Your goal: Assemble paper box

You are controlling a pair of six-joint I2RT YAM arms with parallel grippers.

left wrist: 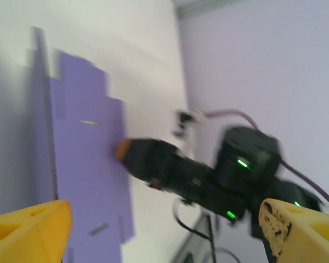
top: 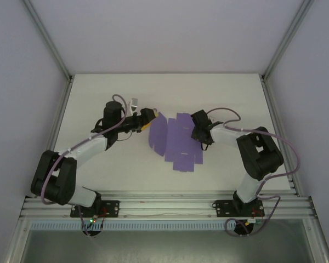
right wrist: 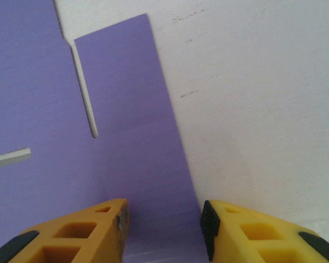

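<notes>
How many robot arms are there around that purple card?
2. The left arm reaches in from the left side of the purple card, the right arm from its right side. None seems hidden.

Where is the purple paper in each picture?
Top external: paper box, middle of the white table.
Left wrist: paper box along the left side.
Right wrist: paper box covers the left half.
Shared landmark: the white table beside it.

White table (top: 98,98) inside pale walls (top: 22,82), aluminium frame (top: 48,38).
</notes>
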